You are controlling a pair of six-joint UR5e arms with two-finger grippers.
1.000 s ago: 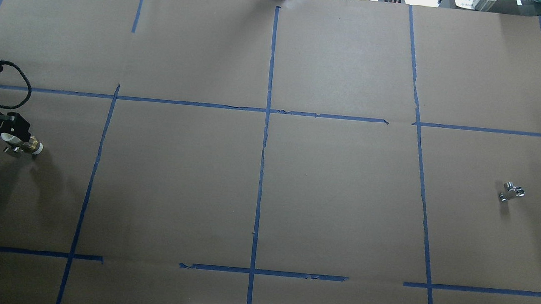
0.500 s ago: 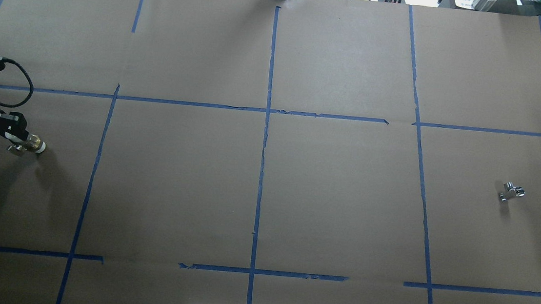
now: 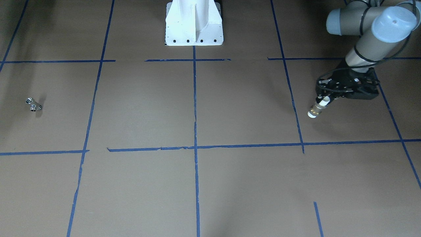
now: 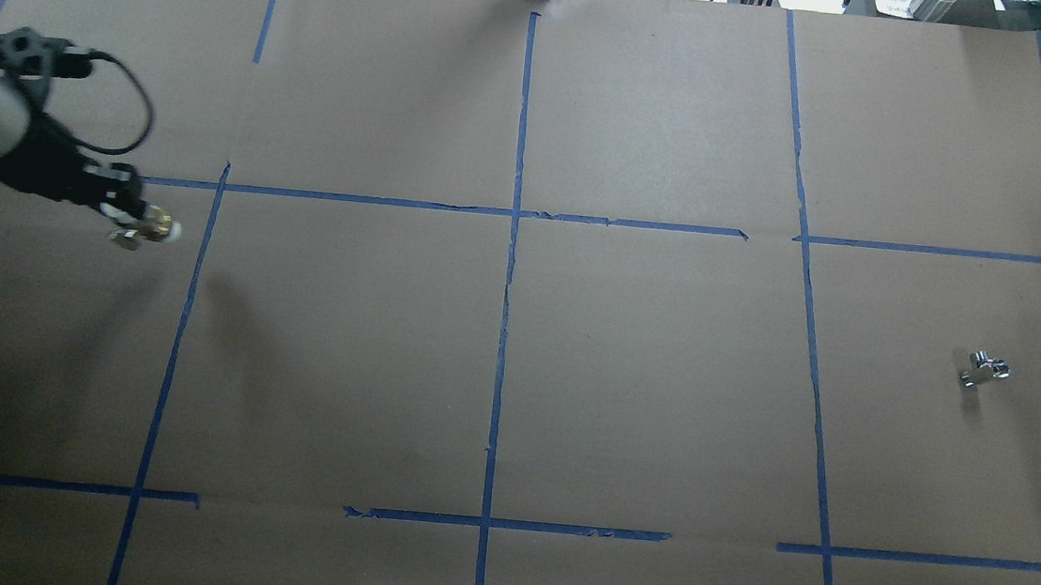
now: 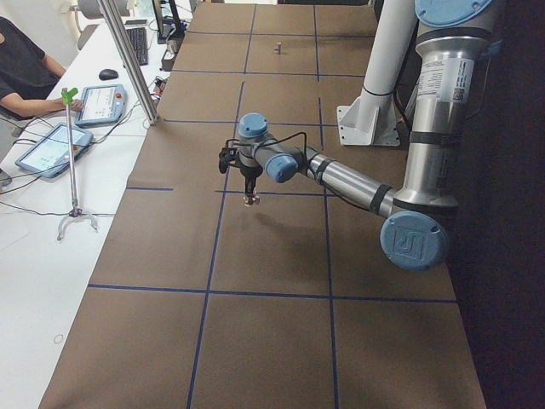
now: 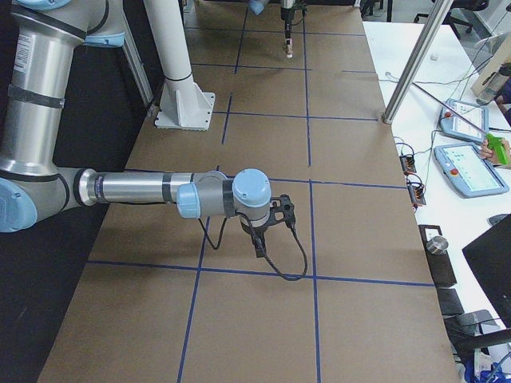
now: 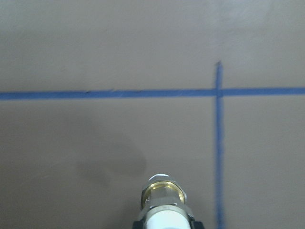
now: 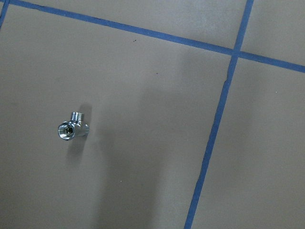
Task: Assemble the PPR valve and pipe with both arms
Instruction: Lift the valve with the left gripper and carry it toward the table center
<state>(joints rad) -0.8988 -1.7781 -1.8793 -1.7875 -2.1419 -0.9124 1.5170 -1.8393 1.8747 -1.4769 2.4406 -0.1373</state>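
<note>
My left gripper [image 4: 125,215] is shut on a short white pipe with a brass fitting [image 4: 149,227] and holds it above the brown table near a blue tape line. It also shows in the front view [image 3: 324,99] with the pipe [image 3: 316,109] pointing down and out. The left wrist view shows the pipe's brass end [image 7: 164,193]. A small chrome valve [image 4: 984,369] lies alone far on the right; it shows in the front view [image 3: 33,104] and the right wrist view [image 8: 72,129]. My right gripper [image 6: 257,243] shows only in the right side view; I cannot tell its state.
The white fixed pedestal [image 3: 194,23] stands at the robot's edge of the table. Blue tape lines [image 4: 511,235] divide the brown paper. A metal post [image 5: 128,60] and a desk with tablets [image 5: 51,149] and an operator lie beyond the far edge.
My left gripper has moved right and away from the robot with the pipe in it, and more of the arm shows. The valve has not moved.
</note>
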